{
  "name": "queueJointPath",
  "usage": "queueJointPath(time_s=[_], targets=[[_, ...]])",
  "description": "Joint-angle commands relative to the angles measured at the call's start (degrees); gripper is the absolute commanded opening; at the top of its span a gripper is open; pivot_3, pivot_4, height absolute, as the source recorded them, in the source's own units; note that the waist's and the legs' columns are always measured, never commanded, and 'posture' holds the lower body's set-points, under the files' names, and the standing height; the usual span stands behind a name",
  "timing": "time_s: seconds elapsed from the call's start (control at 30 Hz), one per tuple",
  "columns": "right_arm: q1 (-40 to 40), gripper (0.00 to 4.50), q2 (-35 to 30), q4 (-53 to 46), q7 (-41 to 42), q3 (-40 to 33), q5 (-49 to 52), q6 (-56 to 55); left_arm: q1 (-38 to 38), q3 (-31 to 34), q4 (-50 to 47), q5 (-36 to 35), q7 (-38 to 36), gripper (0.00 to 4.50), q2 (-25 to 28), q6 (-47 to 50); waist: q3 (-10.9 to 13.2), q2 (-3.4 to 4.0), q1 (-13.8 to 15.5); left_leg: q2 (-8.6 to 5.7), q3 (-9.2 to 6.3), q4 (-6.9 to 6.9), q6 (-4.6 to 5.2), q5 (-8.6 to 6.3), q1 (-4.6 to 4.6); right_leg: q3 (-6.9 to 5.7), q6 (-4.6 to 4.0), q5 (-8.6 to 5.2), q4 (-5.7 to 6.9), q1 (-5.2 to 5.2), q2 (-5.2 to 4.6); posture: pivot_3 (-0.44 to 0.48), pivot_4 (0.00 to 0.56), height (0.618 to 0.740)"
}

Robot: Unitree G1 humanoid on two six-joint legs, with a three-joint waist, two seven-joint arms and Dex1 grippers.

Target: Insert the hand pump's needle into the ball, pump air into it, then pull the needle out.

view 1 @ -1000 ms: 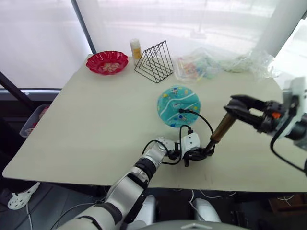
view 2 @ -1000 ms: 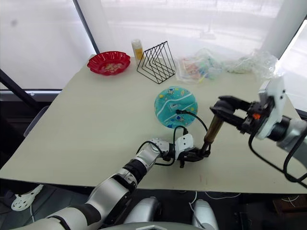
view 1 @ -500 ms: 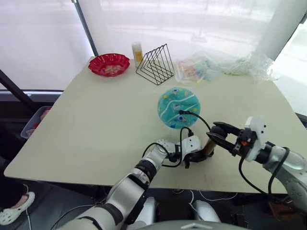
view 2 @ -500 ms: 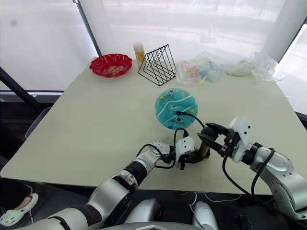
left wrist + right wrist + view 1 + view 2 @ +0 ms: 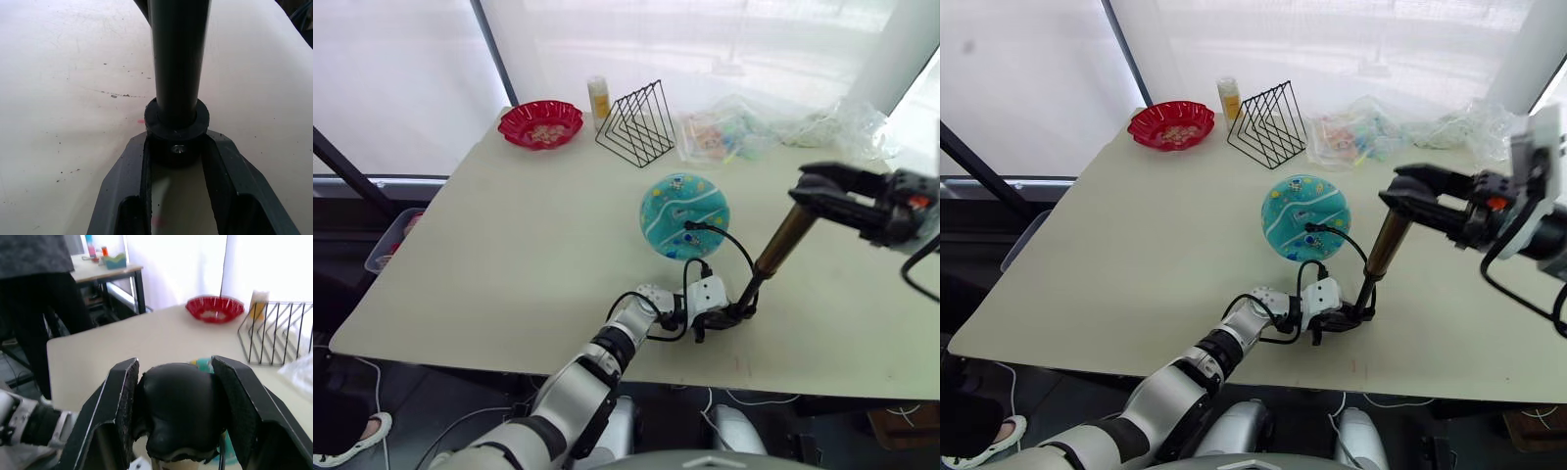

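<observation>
End effectors clamped on both ends of the hand pump (image 5: 784,239).
Left end effector (image 5: 177,161) grips the pump's black base cap against the surface (image 5: 509,245); right end effector (image 5: 175,421) is closed on the black handle, raised, pump leaning upward to the right. Black hose (image 5: 724,238) loops to the flat ball (image 5: 684,215), lying mid-surface just beyond the left end effector; the needle is too small to make out.

Left arm stretched low over the table, left gripper (image 5: 736,315) clamping the hand pump (image 5: 781,242) at its base. Right gripper (image 5: 1408,189) raised, 2 fingers closed around its black handle.
</observation>
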Motion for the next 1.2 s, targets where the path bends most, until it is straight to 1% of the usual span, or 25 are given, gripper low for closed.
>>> queueJointPath(time_s=[0.03,0.17,0.27,0.3,0.33,0.37,0.4,0.47,0.53,0.6,0.67,0.73,0.83,0.97,1.0,1.07,1.1,1.17,1.2], targets=[[-4.42,1.9,-1.33,0.22,-2.13,-7.11,3.85,-1.77,3.71,-3.19,8.99,5.0,0.72,1.07,2.24,4.26,0.1,0.01,0.31,0.0,0.01,0.0,0.0,0.0,-0.04,0.04,-0.02,-0.01,0.0,-0.04,-0.07,0.0,0.15,0.74],[0.96,1.9,0.82,-2.91,-0.88,-4.18,-1.77,-1.32,3.75,-3.3,8.98,5.05,0.63,1.07,2.23,4.17,0.07,-0.04,0.51,0.01,-0.03,-0.01,0.0,0.0,-0.07,-0.02,0.01,0.0,-0.01,-0.07,-0.11,0.0,0.15,0.74],[9.77,1.9,6.13,-4.89,0.18,1.92,-12.8,-6.24,3.56,-3.26,9.14,4.97,0.69,1.07,2.2,4.16,-0.12,-0.23,0.43,0.03,-0.07,-0.04,0.0,0.0,0.01,-0.06,0.08,0.04,-0.03,-0.05,-0.07,0.0,0.15,0.74],[13.05,1.9,7.4,-5.23,1.17,4.55,-17.1,-8.75,3.54,-3.22,9.17,4.92,0.73,1.07,2.14,4.19,-0.61,-0.8,0.36,0.04,-0.05,-0.03,0.0,0.0,0.06,-0.05,0.07,0.04,-0.04,-0.01,-0.05,0.0,0.15,0.74],[16.08,1.9,9.97,-4.86,1.3,6.47,-19.63,-10.52,3.58,-3.25,9.2,4.95,0.79,1.07,2.09,4.11,-0.63,-0.8,0.36,0.13,-0.11,-0.05,-0.01,-0.01,0.19,-0.09,0.05,0.02,-0.04,0.08,0.05,0.0,0.15,0.74],[18.85,1.9,10.09,-4.62,2.83,9.94,-25.0,-13.85,3.6,-3.26,9.23,5.0,0.78,1.07,2.05,4.07,-0.82,-0.8,0.31,0.13,-0.11,-0.05,-0.01,-0.01,0.19,-0.09,0.05,0.02,-0.04,0.08,0.05,0.0,0.15,0.74],[20.59,1.9,11.67,-3.94,2.7,12.25,-27.17,-15.07,3.63,-3.26,9.26,5.08,0.84,1.07,2.03,4.0,-1.17,-0.96,0.23,0.12,-0.08,-0.04,-0.01,-0.01,0.2,-0.08,0.0,0.0,-0.04,0.09,0.09,0.0,0.15,0.74],[22.19,1.9,14.07,-2.55,2.22,15.51,-30.78,-17.29,3.65,-3.14,9.28,5.19,0.9,1.07,1.95,3.93,-1.44,-1.1,-0.11,0.15,-0.08,-0.11,-0.03,-0.02,0.45,-0.07,-0.02,-0.05,-0.08,0.27,0.1,0.0,0.15,0.74],[23.23,1.9,15.62,-1.49,3.02,17.86,-33.59,-19.18,3.65,-3.08,9.37,5.28,0.94,1.07,1.92,3.84,-1.43,-1.06,-0.68,0.17,-0.06,-0.13,-0.04,-0.03,0.68,-0.03,-0.03,-0.08,-0.09,0.47,0.09,0.0,0.15,0.74],[23.87,1.9,17.81,0.48,3.04,19.99,-36.24,-21.35,3.64,-3.12,9.48,5.36,1.03,1.07,1.91,3.72,-1.48,-1.01,-0.93,0.18,-0.08,-0.19,-0.21,-0.13,0.97,-0.05,0.18,-0.22,-0.22,0.84,0.03,0.0,0.15,0.74],[24.55,1.9,21.12,4.35,2.09,23.2,-40.75,-24.79,3.62,-3.18,9.48,5.42,1.02,1.07,1.88,3.73,-1.55,-1.02,-0.93,0.21,-0.15,-0.25,-0.27,-0.17,1.03,-0.12,0.18,-0.31,-0.26,0.91,0.04,0.0,0.15,0.74],[25.02,1.9,22.92,6.27,2.14,25.0,-43.93,-27.12,3.63,-3.24,9.42,5.47,0.94,1.07,1.87,3.74,-1.67,-0.97,-0.88,0.21,-0.22,-0.27,-0.26,-0.16,1.03,-0.19,0.12,-0.32,-0.27,0.91,0.06,0.0,0.15,0.74],[24.61,1.9,23.98,5.21,3.49,23.87,-43.99,-29.27,3.63,-3.42,9.43,5.68,0.81,1.07,1.91,3.72,-1.69,-0.9,-0.95,0.12,-0.21,-0.27,-0.21,-0.14,1.04,-0.2,0.05,-0.28,-0.27,0.94,0.16,0.0,0.15,0.74],[23.16,1.9,23.58,3.79,3.83,20.83,-41.84,-28.69,3.54,-3.57,9.53,5.87,0.77,1.07,1.9,3.69,-1.64,-0.85,-0.94,0.12,-0.22,-0.27,-0.24,-0.15,1.03,-0.21,0.14,-0.34,-0.27,0.94,0.17,0.0,0.15,0.74],[22.37,1.9,22.3,2.01,5.08,18.77,-39.28,-27.72,3.52,-3.6,9.55,5.9,0.75,1.07,1.91,3.68,-1.61,-0.82,-0.94,0.12,-0.23,-0.27,-0.24,-0.15,1.03,-0.22,0.14,-0.34,-0.27,0.94,0.17,0.0,0.15,0.74],[17.48,1.9,17.27,-2.71,5.88,10.54,-28.85,-22.98,3.41,-3.59,9.61,5.93,0.73,1.07,1.99,3.6,-1.13,-0.58,-0.88,0.11,-0.23,-0.26,-0.25,-0.16,1.0,-0.23,0.14,-0.34,-0.27,0.94,0.15,0.0,0.15,0.74],[15.56,1.9,15.22,-4.07,5.97,7.61,-25.01,-20.95,3.36,-3.62,9.67,5.98,0.69,1.07,2.03,3.52,-0.82,-0.36,-0.84,0.07,-0.21,-0.22,-0.26,-0.16,0.94,-0.22,0.13,-0.33,-0.29,0.92,0.11,0.0,0.15,0.74],[11.96,1.9,11.48,-4.71,5.22,2.83,-18.2,-17.46,3.32,-3.62,9.76,6.01,0.66,1.07,2.02,3.44,-0.19,0.22,-0.6,0.0,-0.21,-0.17,-0.23,-0.15,0.83,-0.22,0.0,-0.22,-0.33,0.89,0.01,0.0,0.15,0.74],[10.74,1.9,10.22,-4.55,4.78,1.12,-15.66,-15.95,3.33,-3.61,9.75,6.03,0.62,1.07,2.02,3.41,-0.17,0.24,-0.51,-0.03,-0.22,-0.16,-0.04,-0.04,0.71,-0.25,0.0,-0.22,-0.36,0.78,-0.01,0.0,0.15,0.74]])
